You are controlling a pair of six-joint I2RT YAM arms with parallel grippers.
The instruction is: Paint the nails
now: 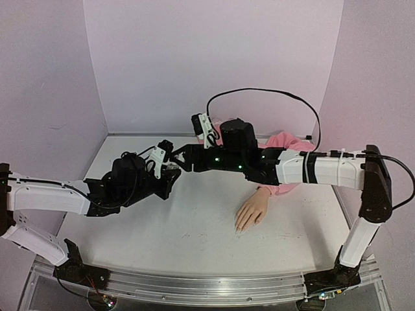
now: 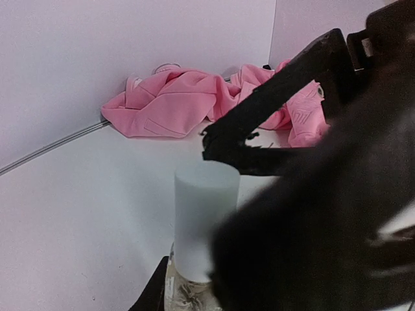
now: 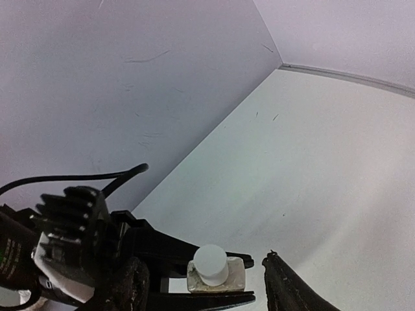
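The beige mannequin hand [image 1: 253, 210] lies palm down at centre right, its pink hoodie sleeve [image 1: 285, 144] behind it. Its nails [image 1: 240, 227] are at the fingertips facing the near edge, too small to see in detail. My left gripper [image 1: 171, 176] is shut on a tiny clear bottle [image 3: 217, 278] with a white cap [image 2: 206, 217], held upright above the table. My right gripper [image 1: 176, 157] is open, its black fingers [image 3: 288, 288] on either side of the cap and just above it, not touching it.
The pink hoodie [image 2: 194, 103] is bunched against the back wall. The lilac walls enclose the white table [image 1: 162, 233] at the back and on both sides. A black cable [image 1: 272, 94] loops above the right arm.
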